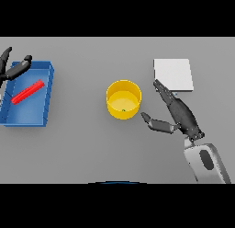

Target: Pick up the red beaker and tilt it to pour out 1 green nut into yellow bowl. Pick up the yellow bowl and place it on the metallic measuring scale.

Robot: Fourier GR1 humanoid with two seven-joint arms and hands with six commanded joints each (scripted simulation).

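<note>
The grey desk [87, 149] fills the whole view. On its left side sits a blue tray [46, 98], a shallow rectangular bin reaching to the left edge of the view. Inside the tray lies the red beaker [28, 92], on its side and slanted, its far end pointing right.

On the far right of the desk rests the metallic measuring scale [173, 74], a pale square plate. The right hand [176, 113] lies just near of it: its straight fingers reach toward the scale's near-left corner and its thumb juts left toward the bowl, so the hand is spread wide and holds nothing.

The yellow bowl [124, 99] stands upright near the middle of the desk, between tray and scale, apart from both and just left of the thumb tip. 1 green nut [123, 110] lies at the bottom of the bowl.

The left hand [13, 68] shows at the far-left edge, over the tray's far corner, fingers loosely spread and grasping nothing.
</note>
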